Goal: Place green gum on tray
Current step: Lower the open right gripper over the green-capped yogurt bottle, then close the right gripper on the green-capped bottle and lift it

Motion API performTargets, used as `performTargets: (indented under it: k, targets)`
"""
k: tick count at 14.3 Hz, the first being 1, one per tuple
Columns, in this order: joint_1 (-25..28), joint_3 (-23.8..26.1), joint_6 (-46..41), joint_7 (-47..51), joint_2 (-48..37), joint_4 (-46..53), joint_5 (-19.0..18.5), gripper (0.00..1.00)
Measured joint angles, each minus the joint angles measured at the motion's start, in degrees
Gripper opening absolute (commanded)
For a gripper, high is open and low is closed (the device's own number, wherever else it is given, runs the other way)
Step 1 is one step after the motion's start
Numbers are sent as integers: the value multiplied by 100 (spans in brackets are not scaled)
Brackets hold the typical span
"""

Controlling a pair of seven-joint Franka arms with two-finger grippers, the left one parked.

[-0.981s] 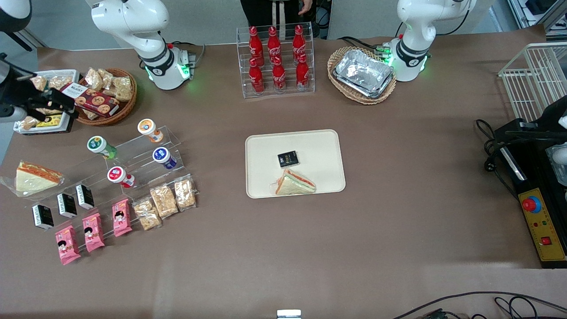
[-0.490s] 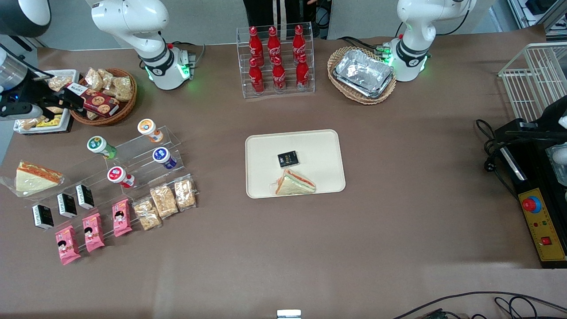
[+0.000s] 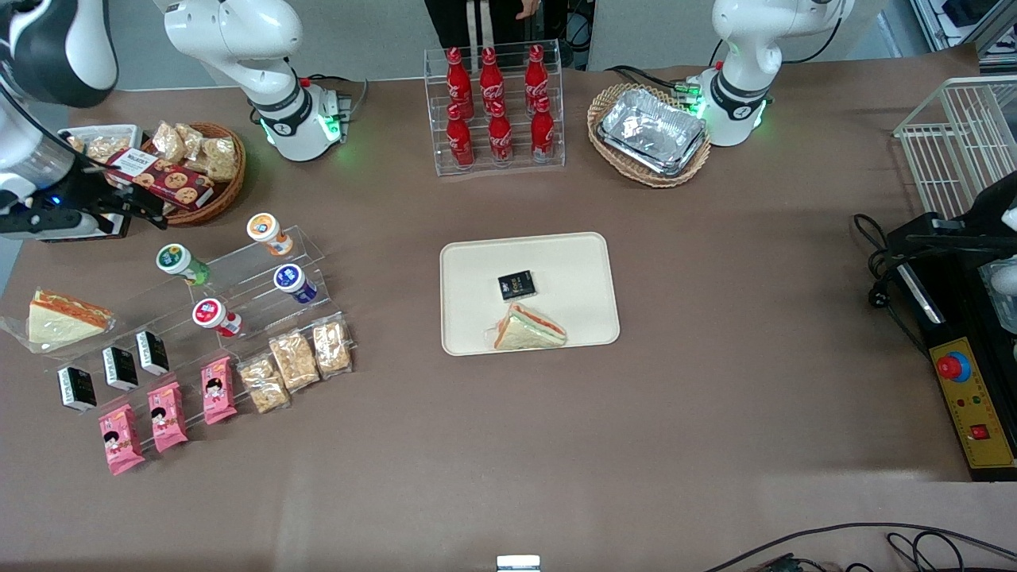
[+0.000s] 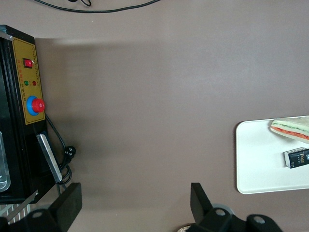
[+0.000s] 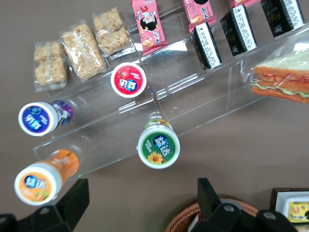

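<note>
One second has lowered the gripper [image 3: 151, 208] beside the wicker snack basket [image 3: 226, 187] toward the clear acrylic rack [image 3: 262, 274], and it now hangs above the counter [image 3: 715, 318] just short of the rack's upper step. Its fingers [image 5: 72, 200] stand spread apart and empty, as the right wrist view shows both dark tips with open space between them. The green gum [image 3: 179, 263] sits on the rack, tilted with its white-rimmed lid facing up, near the fingers but not yet between them; in the wrist view the green gum [image 5: 158, 146] lies almost centred ahead of the gap. Beside it are the orange-lidded bottle [image 5: 41, 181], the blue-lidded bottle [image 5: 42, 118] and the red-lidded bottle [image 5: 128, 79], all apart from it. The tray [image 3: 572, 254] is well apart from the fingers, toward the parked arm's end, holding a sandwich [image 3: 528, 327] and a small black packet [image 3: 516, 285]. Judging by this approach, the reach is nearly lined up; descent and closing on the bottle remain, then the carry.
</note>
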Motion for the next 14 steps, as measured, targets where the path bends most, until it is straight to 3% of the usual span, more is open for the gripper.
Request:
performTargets:
  k: [10,14]
  targets:
    - [-52,-46,1689,-4,781,-858,-1,100]
    - [-103,-116,1893,-117,798,-1036,-1,100]
